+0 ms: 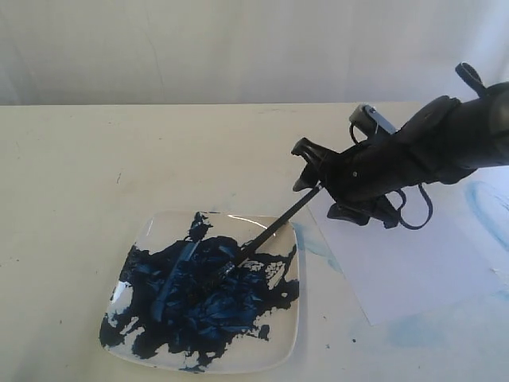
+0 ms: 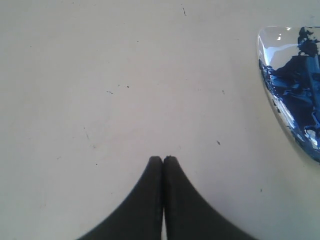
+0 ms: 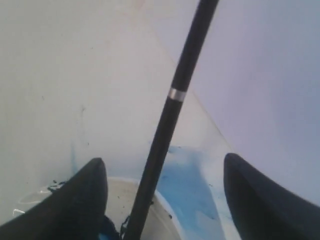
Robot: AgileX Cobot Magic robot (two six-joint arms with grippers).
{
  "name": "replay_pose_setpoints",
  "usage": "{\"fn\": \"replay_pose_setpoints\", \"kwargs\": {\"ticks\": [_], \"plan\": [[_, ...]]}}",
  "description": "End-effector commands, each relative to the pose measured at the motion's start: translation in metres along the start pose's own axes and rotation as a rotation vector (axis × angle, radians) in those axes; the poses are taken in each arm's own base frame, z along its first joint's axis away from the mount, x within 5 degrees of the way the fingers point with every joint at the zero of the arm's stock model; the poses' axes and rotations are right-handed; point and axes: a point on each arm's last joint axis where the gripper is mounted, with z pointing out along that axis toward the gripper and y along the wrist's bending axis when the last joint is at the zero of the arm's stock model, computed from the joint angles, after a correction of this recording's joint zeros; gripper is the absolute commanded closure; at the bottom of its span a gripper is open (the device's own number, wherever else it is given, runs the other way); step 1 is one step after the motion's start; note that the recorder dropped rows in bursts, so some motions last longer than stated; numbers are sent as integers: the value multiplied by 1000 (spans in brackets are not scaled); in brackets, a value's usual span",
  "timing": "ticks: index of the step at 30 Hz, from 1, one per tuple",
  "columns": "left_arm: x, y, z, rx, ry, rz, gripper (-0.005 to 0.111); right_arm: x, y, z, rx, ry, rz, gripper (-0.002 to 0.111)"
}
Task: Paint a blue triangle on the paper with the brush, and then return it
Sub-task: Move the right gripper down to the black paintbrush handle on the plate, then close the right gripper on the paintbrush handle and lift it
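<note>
So the right gripper [image 1: 306, 169] hangs over the edge of the plate [image 1: 295, 322] with its jaws spread wide. In the right wrist view the two dark fingers [image 3: 85, 200] sit far apart, and the brush [image 3: 170, 115] runs up through the gap without touching either one. It's not gripping anything.

The brush [image 1: 274, 227] leans at a slant. Its bristle end is down in the thick dark blue paint on the plate, and the black handle angles up toward the gripper (the little silver band shows nicely in the wrist view).

The paper [image 1: 413, 270] lies flat on the table [image 1: 79, 199] just to the right of the plate, partly under the right arm. There's a pale blue smear [image 1: 485, 208] further right, and another light blue stain [image 3: 187, 187] on the table between the plate and the paper's corner.

The left gripper [image 2: 163, 159] is pinched fully closed with nothing in it. It hovers over bare tabletop, well off to the side, and only a slice of the plate [image 2: 272, 37] shows in its view.
</note>
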Motion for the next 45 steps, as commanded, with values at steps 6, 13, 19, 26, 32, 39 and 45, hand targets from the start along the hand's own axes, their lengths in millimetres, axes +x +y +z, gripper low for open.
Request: {"fn": "replay_pose_setpoints", "kwargs": {"ticks": [6,13,19,26,32,39,45], "plan": [[2,0,1,6,9,5,107,-5,4,18,-21,-37,132,46],[2,0,1,6,9,5,107,-2,7,36,-13,-33,148,54],[2,0,1,6,9,5,107,0,2,45,-4,-26,204,54],[2,0,1,6,9,5,107,-1,2,45,-8,-42,227,54],[2,0,1,6,9,5,107,-1,4,45,-7,-63,222,54],[2,0,1,6,9,5,107,3,11,51,-14,-73,207,54],[2,0,1,6,9,5,107,3,13,51,-17,-80,204,57]]}}
